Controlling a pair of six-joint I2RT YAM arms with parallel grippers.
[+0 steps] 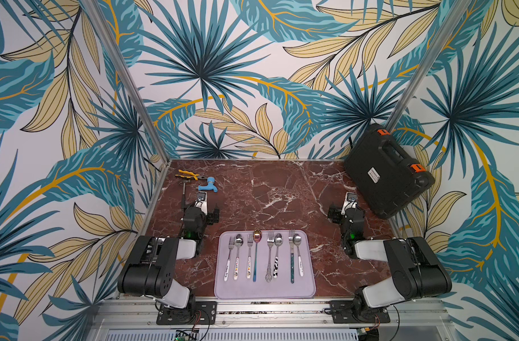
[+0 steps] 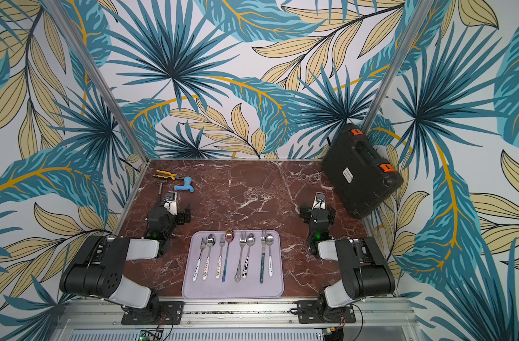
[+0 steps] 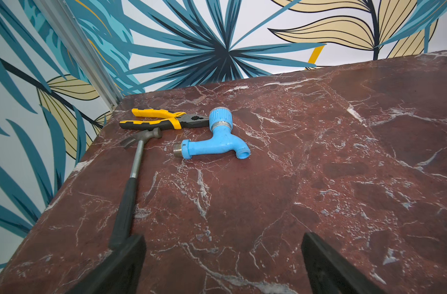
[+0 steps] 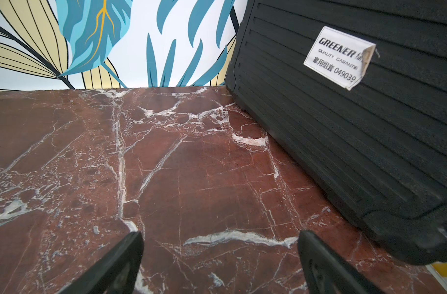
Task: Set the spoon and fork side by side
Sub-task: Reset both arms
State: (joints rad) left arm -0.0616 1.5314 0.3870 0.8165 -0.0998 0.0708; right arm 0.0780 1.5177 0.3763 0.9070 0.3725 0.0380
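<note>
Your left gripper (image 3: 223,238) stands wide with nothing between its jaws, and your right gripper (image 4: 221,234) is the same. Each wrist view shows only bare marble table (image 4: 166,165) under the jaws. In both top views the two grippers sit at mid-height of the frame, noses toward the upper edge.

The work lies the other way. The lilac tray (image 1: 264,290) is low in the centre of the frame, between the two arms and behind both sets of jaws. On it four forks (image 1: 227,268) and four spoons (image 1: 238,240) lie in pairs, long axes running up and down the frame and handles toward the lower edge. The pairs left of centre are nearer your left arm, those right of centre nearer your right.

To my eye every fork has a spoon just beside it, so little looks left to do. Any further pick means swinging round toward the lower edge.
</note>
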